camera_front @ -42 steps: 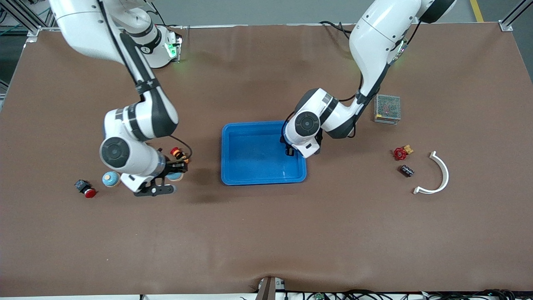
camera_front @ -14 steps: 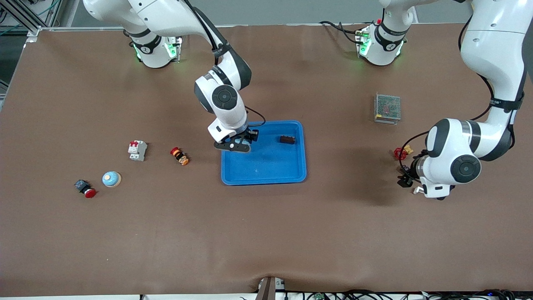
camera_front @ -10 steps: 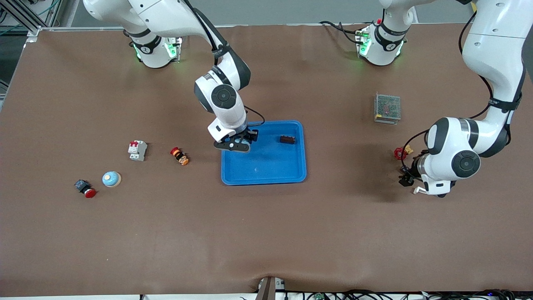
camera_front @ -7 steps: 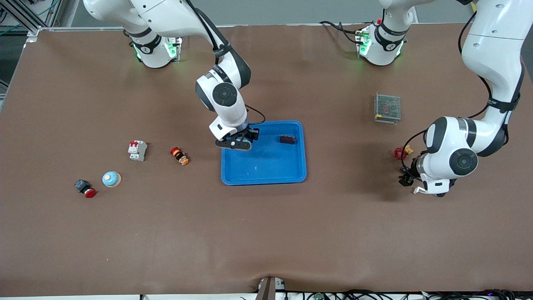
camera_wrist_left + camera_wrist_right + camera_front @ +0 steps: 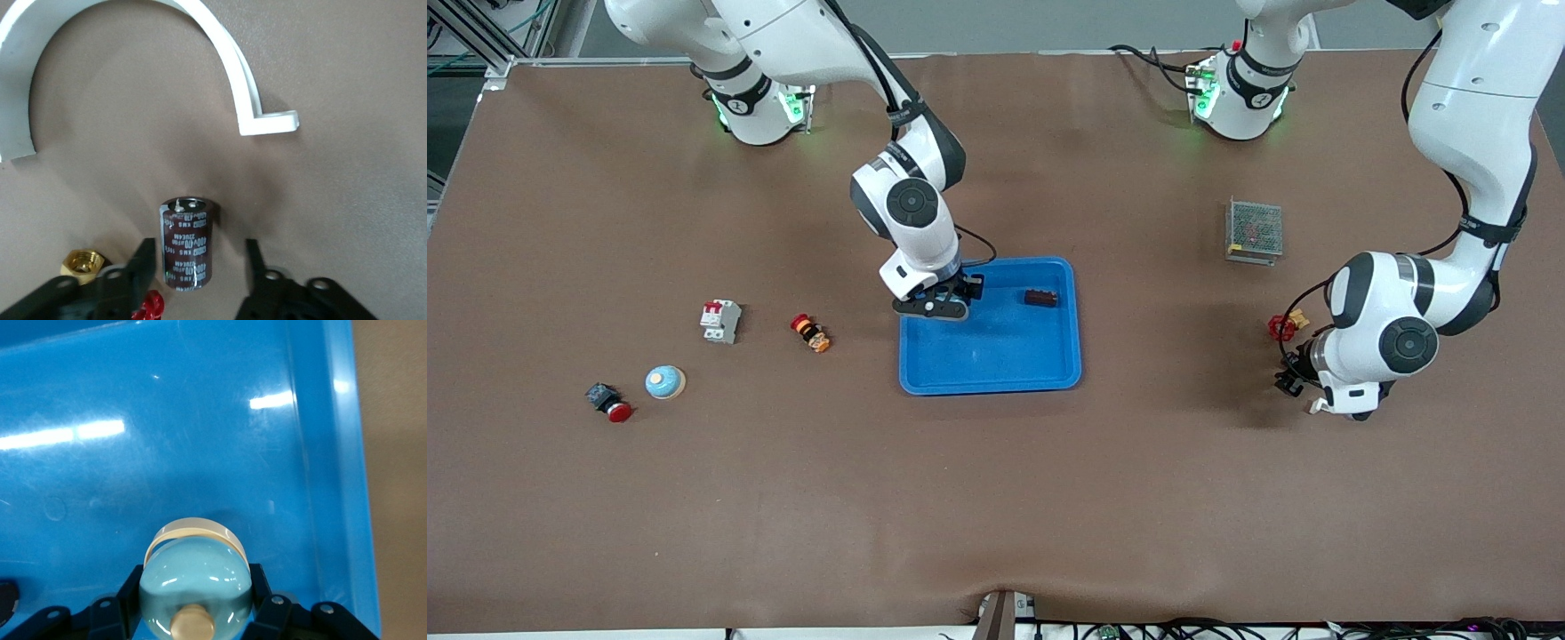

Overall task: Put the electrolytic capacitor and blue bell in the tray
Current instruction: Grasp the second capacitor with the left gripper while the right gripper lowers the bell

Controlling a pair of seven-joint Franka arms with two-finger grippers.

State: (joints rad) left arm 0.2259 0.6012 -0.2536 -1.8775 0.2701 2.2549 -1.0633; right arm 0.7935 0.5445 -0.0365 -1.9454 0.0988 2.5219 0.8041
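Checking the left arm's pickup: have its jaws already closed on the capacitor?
No: in the left wrist view the capacitor lies on the table between the left gripper's open jaws, with gaps on both sides.

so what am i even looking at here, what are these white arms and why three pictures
These are two white robot arms bolted along one edge of a brown table. The wide picture comes from a high camera facing them. The other two come from small cameras on each arm's wrist, looking down past its two-finger end effector.

The right end effector is over the shallow bright-blue plastic tray, shut on a pale blue dome-shaped bell. A small dark cylinder already lies in the tray.

The left end effector is low over the table toward the left arm's end, fingers open on either side of a dark brown electrolytic capacitor, not yet gripping it. Beside it lie a white curved plastic bracket and a red valve handle.

Other parts, including a second blue bell, lie toward the right arm's end.
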